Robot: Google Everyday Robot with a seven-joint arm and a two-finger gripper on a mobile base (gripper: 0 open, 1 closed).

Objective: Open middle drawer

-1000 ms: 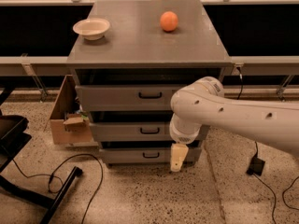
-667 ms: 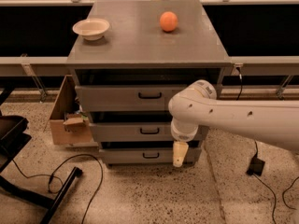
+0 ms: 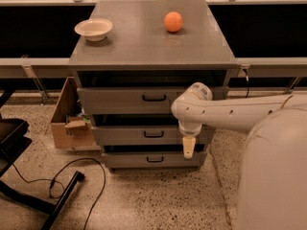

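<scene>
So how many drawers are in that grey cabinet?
3, stacked: top drawer under the tabletop, middle drawer below it, bottom drawer nearest the floor. The gripper hangs before the middle drawer's right end, hiding part of it.

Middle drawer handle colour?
Black, on the grey middle drawer; camera view. Pincer hangs right of the handle.

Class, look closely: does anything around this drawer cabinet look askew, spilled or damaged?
Nothing stands out. The middle drawer sits level, the bowl and orange rest on top, and the gripper hangs before that drawer's right end. An open cardboard box sits beside the cabinet.
</scene>
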